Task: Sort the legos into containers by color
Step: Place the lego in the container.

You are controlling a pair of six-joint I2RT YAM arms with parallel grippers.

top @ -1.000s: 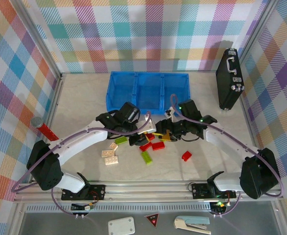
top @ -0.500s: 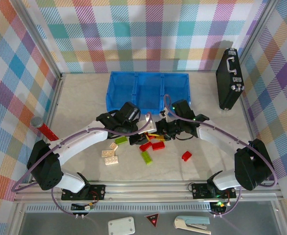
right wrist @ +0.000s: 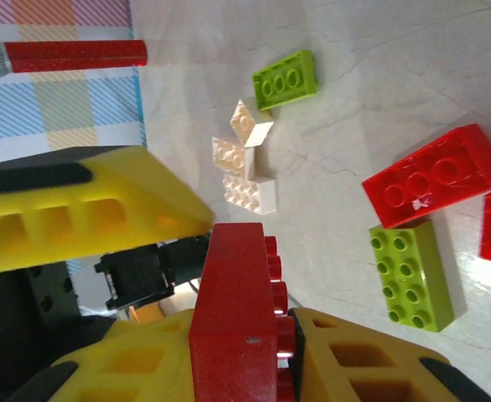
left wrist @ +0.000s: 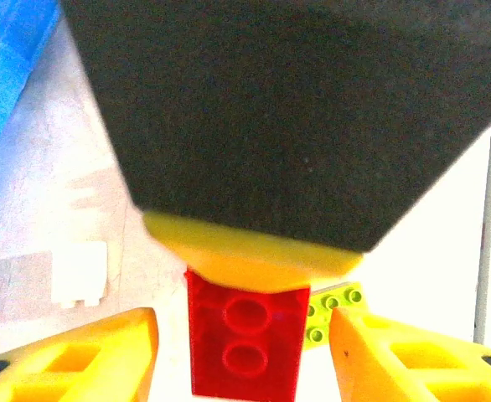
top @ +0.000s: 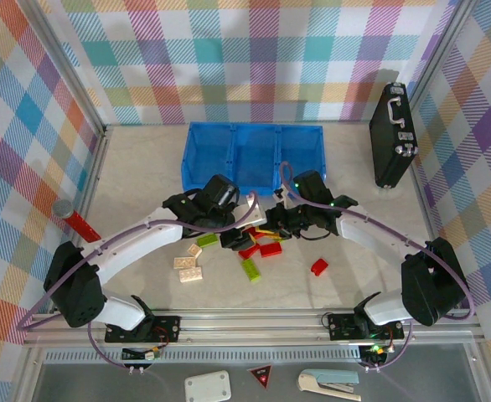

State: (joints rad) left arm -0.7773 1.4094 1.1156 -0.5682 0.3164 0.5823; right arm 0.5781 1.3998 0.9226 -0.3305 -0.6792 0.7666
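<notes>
Table [top: 145,180]: the blue tray [top: 254,159] sits at the far side, 3 compartments in a row; can't tell what's in them. Both my wrists hover just short of its near wall, tip to tip over the pile. My R gripper [right wrist: 244,280] is clamped on a red brick [right wrist: 233,335], pads on studded face & underside, long axis approx. along my fingers. My L gripper [left wrist: 241,339] has jaws apart; a red brick stands between them w/ a gap each side, prob. the same one, so L isn't gripping. Next, I reckon: R carries it straight away from the bases into the tray, R being nearer the mid/right compartments. Below lie a loose red brick [right wrist: 434,176], a lime brick [right wrist: 413,272] and cream bricks [right wrist: 245,163].
</notes>
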